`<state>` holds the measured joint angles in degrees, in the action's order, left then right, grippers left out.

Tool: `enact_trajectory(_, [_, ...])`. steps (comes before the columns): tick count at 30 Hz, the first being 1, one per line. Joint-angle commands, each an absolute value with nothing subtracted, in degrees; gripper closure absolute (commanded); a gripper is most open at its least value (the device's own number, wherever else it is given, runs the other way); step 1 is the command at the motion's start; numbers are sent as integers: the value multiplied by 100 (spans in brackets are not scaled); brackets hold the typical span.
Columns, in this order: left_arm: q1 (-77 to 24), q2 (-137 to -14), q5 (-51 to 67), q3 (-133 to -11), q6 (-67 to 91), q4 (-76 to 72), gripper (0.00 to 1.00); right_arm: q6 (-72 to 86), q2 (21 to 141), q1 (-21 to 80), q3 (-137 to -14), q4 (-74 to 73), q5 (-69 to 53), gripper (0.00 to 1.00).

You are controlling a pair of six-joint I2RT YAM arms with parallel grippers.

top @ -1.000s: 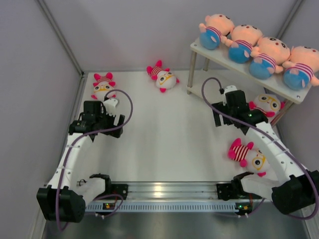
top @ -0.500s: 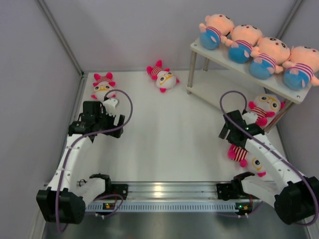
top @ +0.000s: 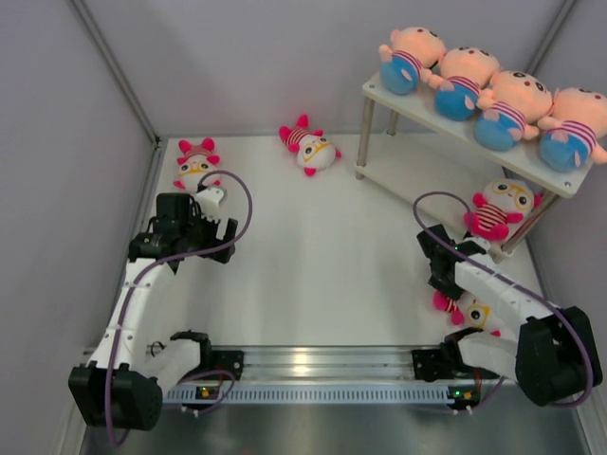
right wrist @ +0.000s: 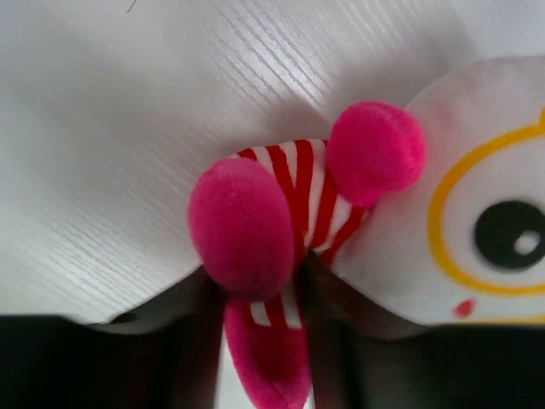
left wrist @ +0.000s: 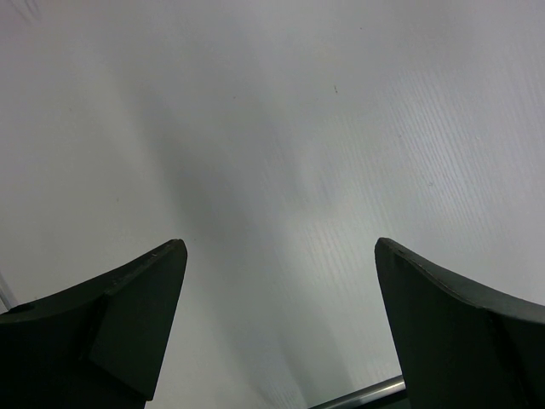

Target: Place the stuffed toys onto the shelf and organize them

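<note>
White ribbed tabletop (top: 313, 246) between grey walls (top: 237, 57); left claw (left wrist: 279, 251) agape, empty; right claw (right wrist: 260, 341) tight around pink doll (right wrist: 298, 187).

A white table (top: 313, 256) with a fine ribbed grain sits inside plain grey walls (top: 256, 66). Thin metal struts (top: 114, 66) run up the corners. A shiny metal rail (top: 313, 360) lines the near edge.
</note>
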<state>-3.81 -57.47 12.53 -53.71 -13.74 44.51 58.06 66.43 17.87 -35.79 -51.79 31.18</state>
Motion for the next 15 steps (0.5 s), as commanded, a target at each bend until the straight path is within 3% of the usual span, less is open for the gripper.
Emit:
enact_trajectory(1, [-404, -5651, 1318, -5353, -1424, 4263, 2, 5582, 6338, 1793, -3419, -4308, 2716, 74])
enact_trajectory(2, [-396, -5651, 1318, -5353, -1424, 4263, 2, 5190, 6198, 1828, -3384, -3941, 2603, 82])
enact_trajectory(3, [-404, -5643, 1318, -5353, -1415, 4263, 2, 5012, 6109, 1898, -3349, -3764, 2497, 97])
enact_trajectory(4, [-396, -5651, 1310, -5353, -1432, 4263, 2, 4844, 6030, 1968, -3262, -3536, 2235, 100])
enact_trajectory(10, [-387, -5643, 1275, -5344, -1433, 4263, 2, 3605, 6002, 3030, -3434, -1952, 1354, 100])
enact_trajectory(15, [-378, -5607, 1231, -5335, -1459, 4263, 2, 1339, 7126, 4654, -4366, -1766, 1239, 100])
